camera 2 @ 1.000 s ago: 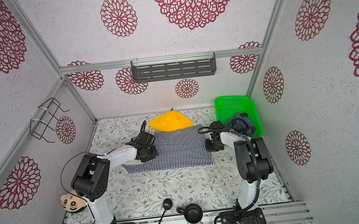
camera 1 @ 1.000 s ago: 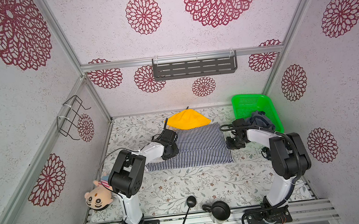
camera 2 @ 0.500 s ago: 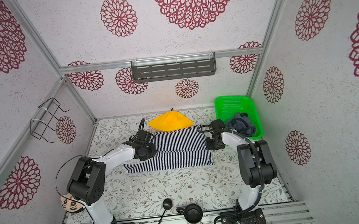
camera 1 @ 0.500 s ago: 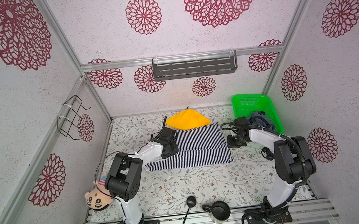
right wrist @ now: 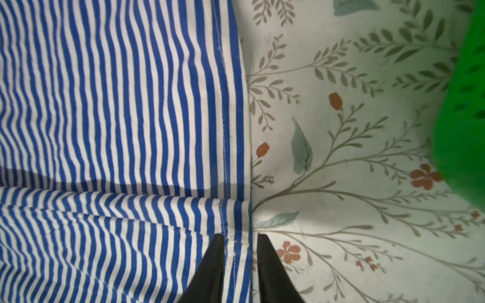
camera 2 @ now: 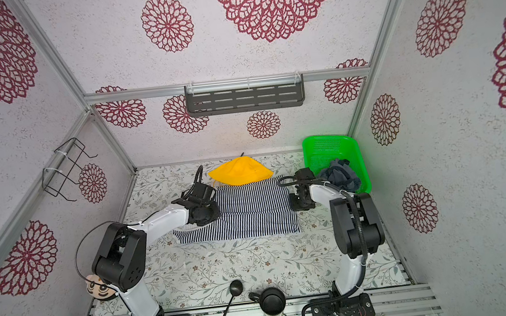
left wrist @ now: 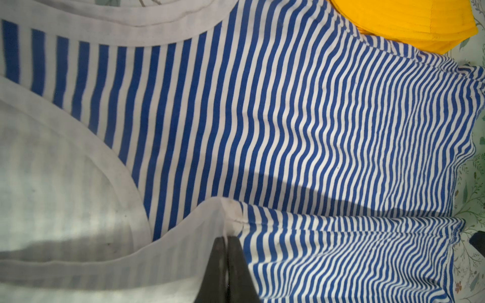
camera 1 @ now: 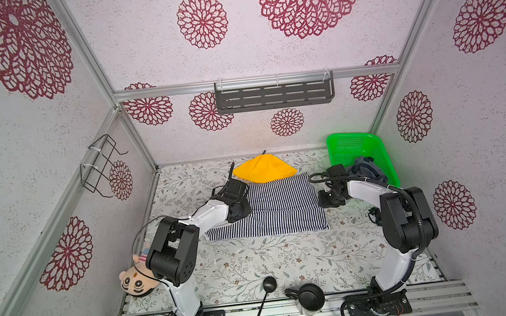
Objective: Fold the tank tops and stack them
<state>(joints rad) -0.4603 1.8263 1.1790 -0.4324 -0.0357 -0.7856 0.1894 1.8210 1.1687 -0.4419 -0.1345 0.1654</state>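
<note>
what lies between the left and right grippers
The striped tank top, spread flat from the left gripper to the right gripper, as both top views show.

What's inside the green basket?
A crumpled blue-grey cloth sits bunched at the near end of the green basket. The far end shows only bare green mesh. Anything lying under the bunched cloth is covered, so I cannot tell.
</note>
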